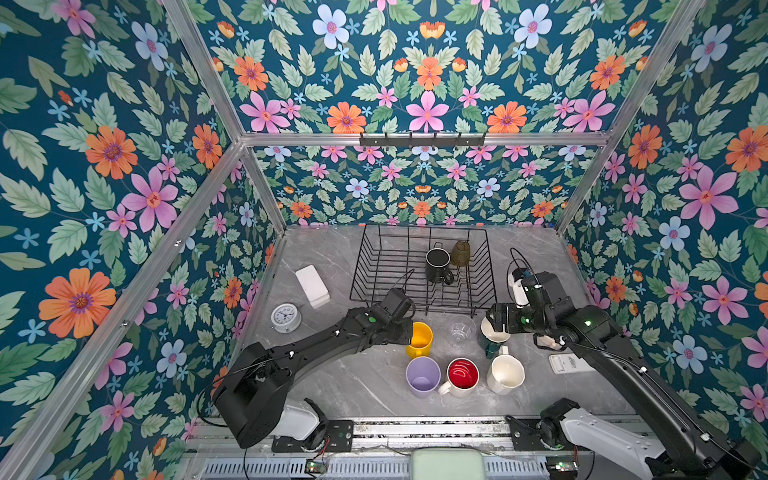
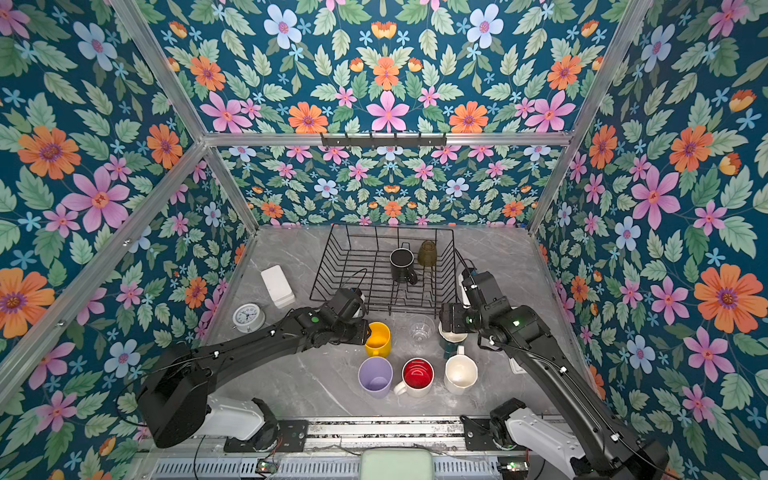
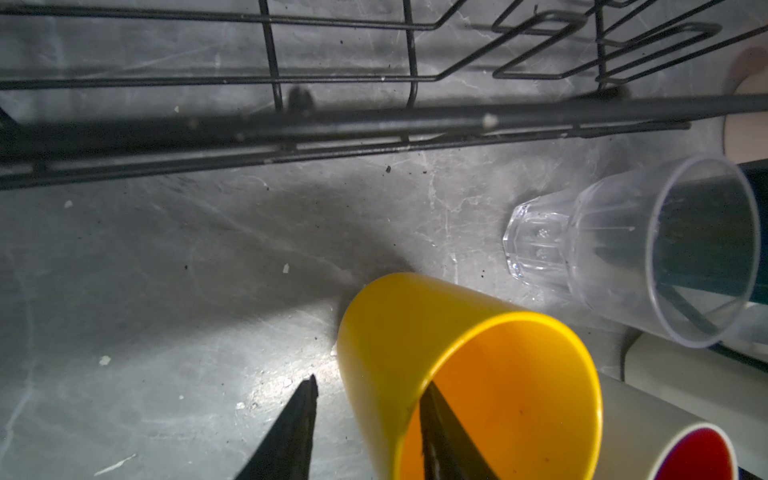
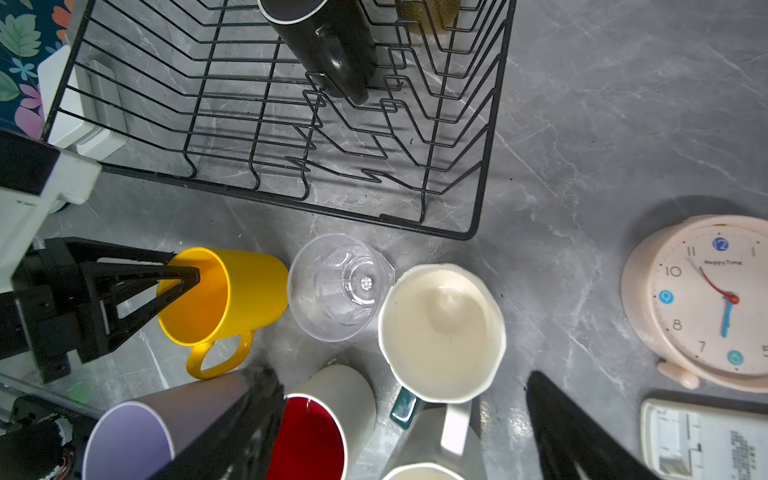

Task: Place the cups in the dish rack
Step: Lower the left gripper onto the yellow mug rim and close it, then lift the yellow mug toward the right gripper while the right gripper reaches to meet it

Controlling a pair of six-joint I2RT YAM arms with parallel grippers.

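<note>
The black wire dish rack [image 1: 374,266] [image 4: 166,104] holds a black mug [image 1: 437,266] and an amber tumbler [image 1: 460,252]. In front of it stand the yellow mug [image 1: 419,338] [image 3: 457,353], clear glass [image 1: 461,330] [image 4: 336,286], dark green mug [image 1: 492,351] [image 4: 440,332], lilac tumbler [image 1: 423,376], white red-inside mug [image 1: 462,376] and cream mug [image 1: 505,374]. My left gripper [image 3: 372,382] straddles the yellow mug's wall. One finger is inside, and the outer finger stands a little off the wall. My right gripper [image 4: 401,376] hangs wide open over the dark green mug.
A white alarm clock [image 1: 286,318] and a flat white box [image 1: 312,286] lie left of the rack. A peach clock [image 4: 706,299] and a small white device [image 1: 567,363] sit under the right arm. The cups stand close together.
</note>
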